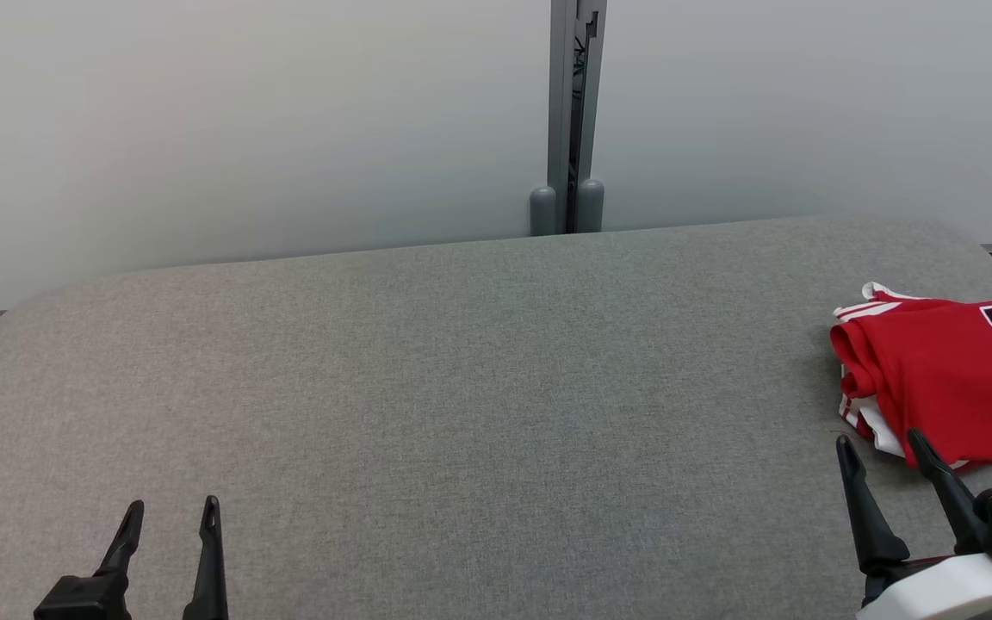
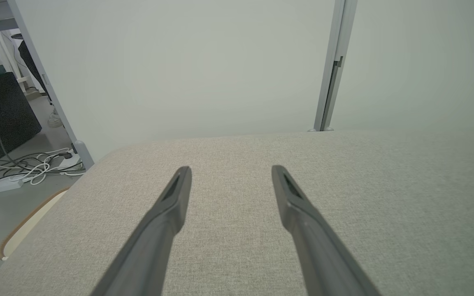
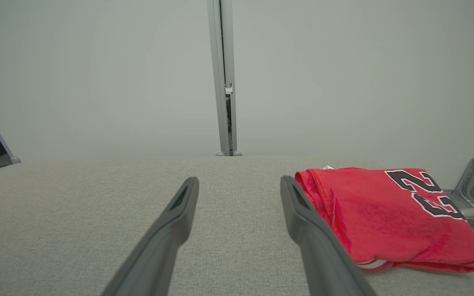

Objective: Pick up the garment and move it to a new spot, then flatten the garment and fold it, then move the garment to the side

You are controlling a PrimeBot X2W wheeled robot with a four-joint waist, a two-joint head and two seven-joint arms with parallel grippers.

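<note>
Your left gripper (image 1: pixel 173 502) sits at the near left, fingers spread with nothing between them, over bare grey surface (image 1: pixel 461 387). Your right gripper (image 1: pixel 880 437) at the near right is likewise released and empty, fingers pointing toward the garment (image 1: pixel 935 379). Garment is a red jersey, folded into a compact stack, black number with white outline on top, white trim showing at its left edge. It lies at the far right of the surface, cut off by the head view's right border. Right gripper's outer fingertip overlaps the garment's near-left corner; can't tell if it touches. Pale wall panels with a grey post (image 1: pixel 576 120) stand behind the surface.
</note>
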